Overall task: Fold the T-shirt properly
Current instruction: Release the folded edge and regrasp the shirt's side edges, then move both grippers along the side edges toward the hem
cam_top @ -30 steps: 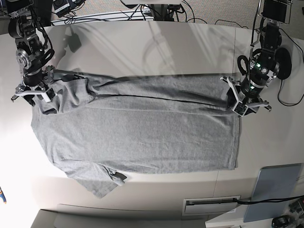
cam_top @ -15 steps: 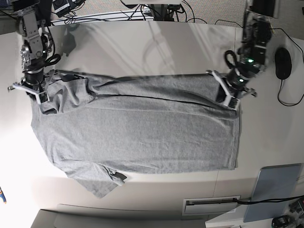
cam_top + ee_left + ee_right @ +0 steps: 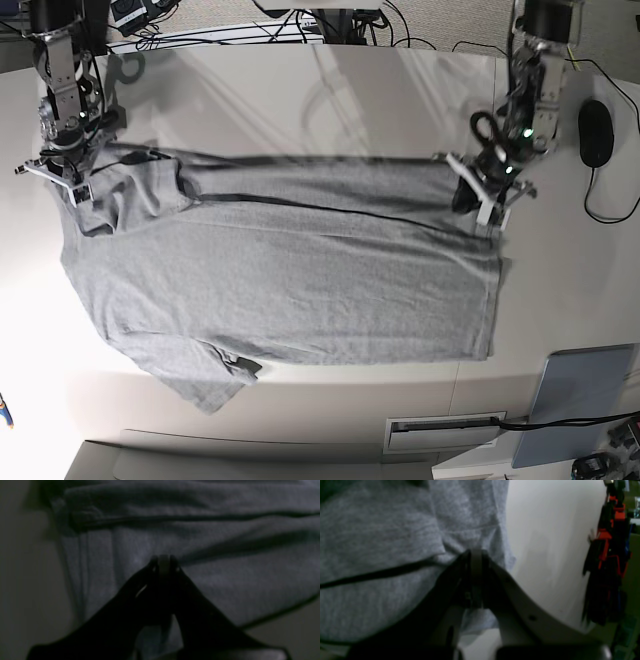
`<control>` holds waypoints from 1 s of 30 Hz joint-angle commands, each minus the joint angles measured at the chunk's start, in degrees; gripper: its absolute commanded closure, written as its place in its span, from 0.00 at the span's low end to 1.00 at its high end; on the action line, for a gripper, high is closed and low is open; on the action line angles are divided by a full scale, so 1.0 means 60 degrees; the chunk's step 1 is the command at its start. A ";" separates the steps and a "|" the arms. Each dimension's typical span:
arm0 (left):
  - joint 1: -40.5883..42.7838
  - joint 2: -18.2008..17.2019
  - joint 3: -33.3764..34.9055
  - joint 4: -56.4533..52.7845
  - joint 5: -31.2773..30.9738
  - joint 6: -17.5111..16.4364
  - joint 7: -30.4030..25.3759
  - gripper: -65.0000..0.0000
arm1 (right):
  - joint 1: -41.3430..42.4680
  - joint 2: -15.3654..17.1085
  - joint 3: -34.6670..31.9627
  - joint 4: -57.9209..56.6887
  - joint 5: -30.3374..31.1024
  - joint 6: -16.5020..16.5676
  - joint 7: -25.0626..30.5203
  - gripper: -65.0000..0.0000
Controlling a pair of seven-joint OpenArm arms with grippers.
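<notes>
One heather-grey T-shirt sprawls across the white table, plain side up, far edge doubled over in a long fold. Left gripper leans in at the hem corner, jaws pinched on the cloth. Right gripper stands over the shoulder end, clamped on fabric too.

No readable text, label, brand or number shows anywhere in these views.
</notes>
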 commanded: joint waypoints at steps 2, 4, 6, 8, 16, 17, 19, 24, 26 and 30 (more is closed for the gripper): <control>0.0812 -0.0368 0.0044 -0.0007 0.0663 0.0222 0.1847 1.00 | -0.0419 0.0240 0.0022 -0.0022 0.0168 0.0168 -0.0674 1.00; 0.1286 -0.0572 0.0044 0.0321 0.0663 0.0229 0.1843 1.00 | -0.0699 0.0350 0.0022 0.0091 0.0164 0.0040 -0.0667 1.00; 0.1756 -0.0758 0.0044 0.0685 0.0656 0.0229 0.1843 1.00 | -0.1042 0.0430 0.0022 0.0317 0.0113 -0.0091 -0.0670 1.00; 0.2237 -0.0896 0.0044 0.1078 0.0667 0.0273 0.1847 1.00 | -0.1439 0.0488 0.0025 0.0659 0.0076 -0.0302 -0.0681 1.00; 0.3945 -0.1151 -0.0040 0.2255 0.0674 0.0324 0.1843 1.00 | -0.3275 0.0492 0.0025 0.1851 -0.0758 -0.1188 -0.0725 1.00; 0.4116 -0.1155 -0.0069 0.2350 0.0718 0.0328 0.1847 1.00 | -0.3501 0.0492 0.0025 0.1938 -0.0874 -0.1311 -0.0721 1.00; 0.4444 -0.1151 -0.0168 0.2521 0.0907 0.0324 0.1843 1.00 | -0.3912 0.0492 0.0025 0.2095 -0.1035 -0.1530 -0.0714 1.00; 0.5100 -0.1151 -0.0583 0.2991 0.1049 0.0284 0.1821 1.00 | -0.4656 0.0492 0.0025 0.2375 -0.1122 -0.1982 -0.0645 1.00; 0.5297 -0.1151 -0.0809 0.3253 0.1071 0.0277 0.1818 1.00 | -0.4845 0.0488 0.0025 0.2506 -0.1333 -0.2153 -0.0645 1.00; 0.5450 -0.1151 -0.1304 0.3861 0.1067 0.0208 0.1763 1.00 | -0.5038 0.0492 0.0025 0.2841 -0.1945 -0.2736 -0.0623 1.00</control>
